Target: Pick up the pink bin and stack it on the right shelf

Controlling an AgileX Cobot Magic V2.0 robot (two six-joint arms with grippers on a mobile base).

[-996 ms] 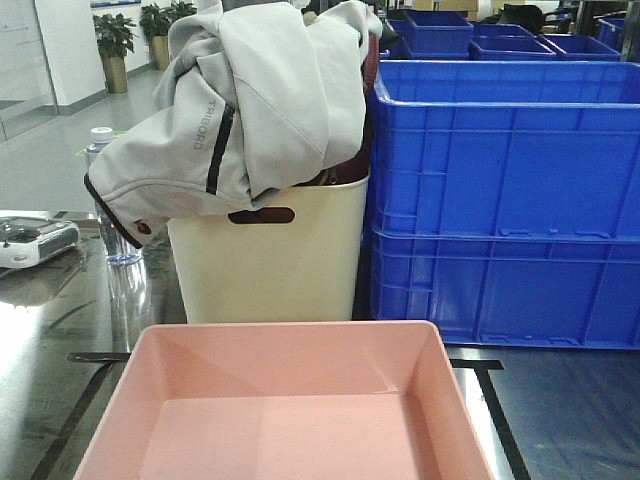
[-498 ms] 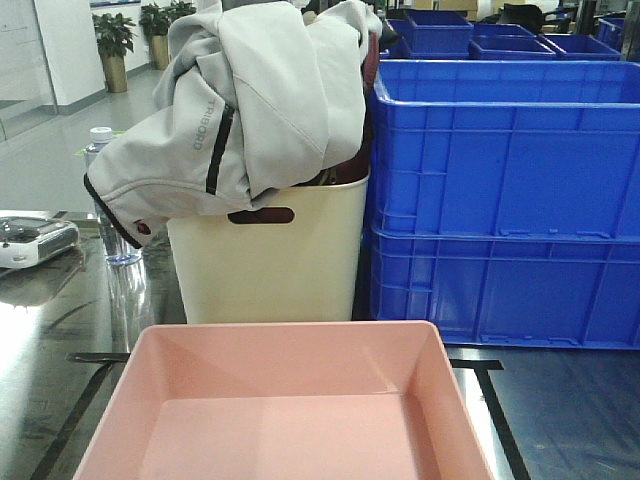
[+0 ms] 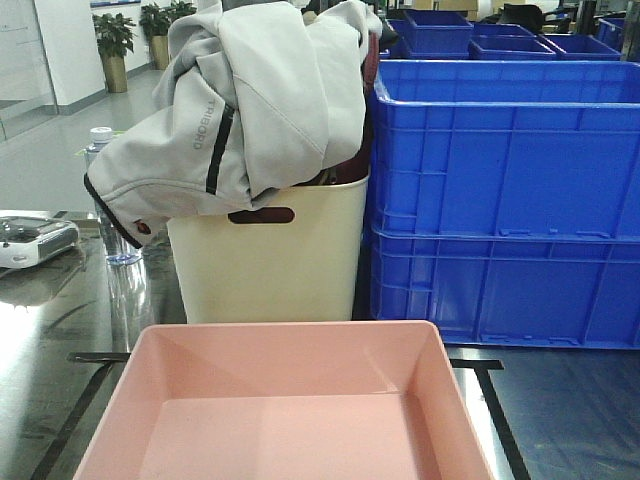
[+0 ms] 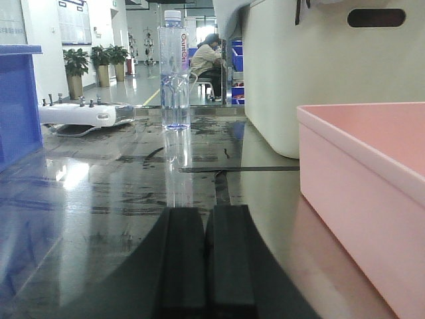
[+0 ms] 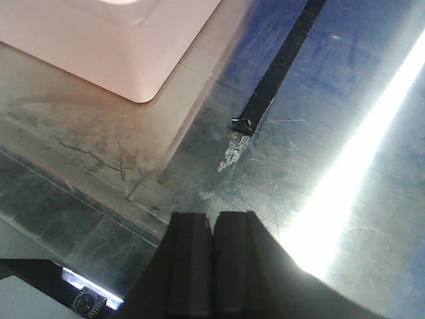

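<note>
No visible change; pink bin (image 3: 285, 405) same spot vs 1 s ago.

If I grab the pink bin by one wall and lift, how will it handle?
The pink bin looks empty, so it is probably light. Its walls are thin, smooth and sloping, so a one-wall pinch may flex the rim or slip. It sits on the polished steel shelf top, so a push would likely make it slide, not tip, since it is wide and shallow.
</note>
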